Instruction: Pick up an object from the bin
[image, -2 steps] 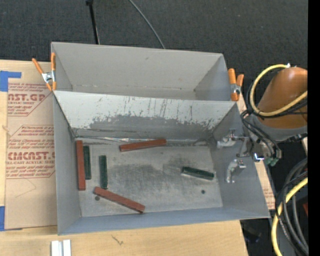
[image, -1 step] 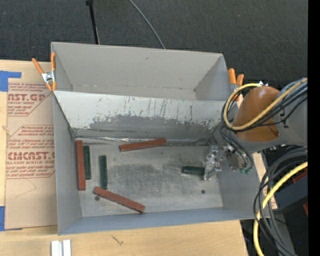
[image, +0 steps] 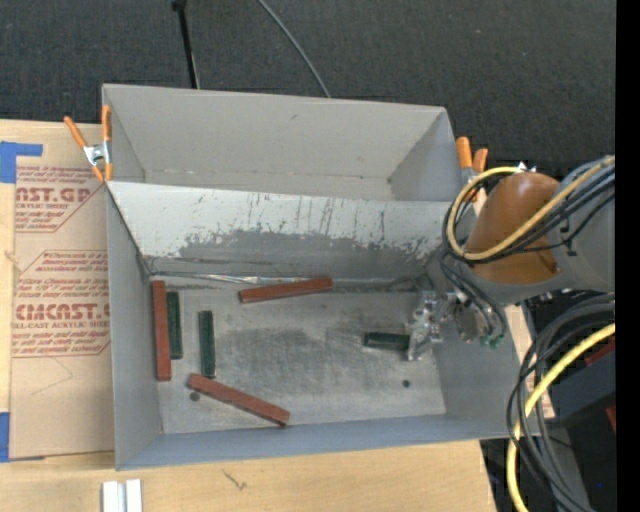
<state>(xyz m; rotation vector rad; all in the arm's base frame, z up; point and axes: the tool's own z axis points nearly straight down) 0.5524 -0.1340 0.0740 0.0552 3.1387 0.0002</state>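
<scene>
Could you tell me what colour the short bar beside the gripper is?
The short bar is dark green; camera view.

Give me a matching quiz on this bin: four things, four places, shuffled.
Things:
1 gripper
2 short dark green bar
3 red-brown bar lying crosswise
4 red-brown bar lying front-to-back

Places in the bin:
A far left of the floor
B back of the floor
C far right
D just left of the gripper

Pairs: 1-C, 2-D, 3-B, 4-A
</scene>
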